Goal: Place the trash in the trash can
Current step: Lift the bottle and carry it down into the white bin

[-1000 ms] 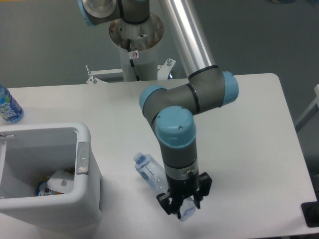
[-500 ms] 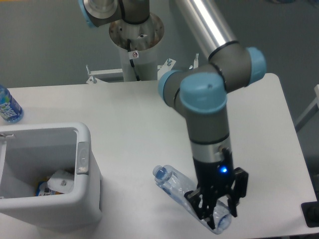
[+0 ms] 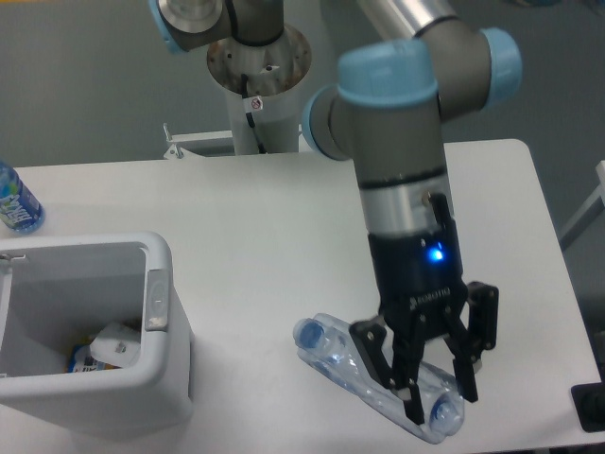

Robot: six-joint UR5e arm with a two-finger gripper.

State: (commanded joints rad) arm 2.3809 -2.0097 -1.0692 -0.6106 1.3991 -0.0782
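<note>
Gripper lower right of frame, fingers clenched around the clear crinkled bottle, which sits tilted, cap end toward frame centre. Blue light lit on the wrist. Trash can at lower left, well apart from the bottle, some scraps inside. Blue-label bottle at the left edge on the table.

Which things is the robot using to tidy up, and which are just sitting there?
For the job:
crinkled bottle, held by the gripper
trash bin

Just sitting there:
blue-label bottle at the table's edge
white packet in the bin
</note>
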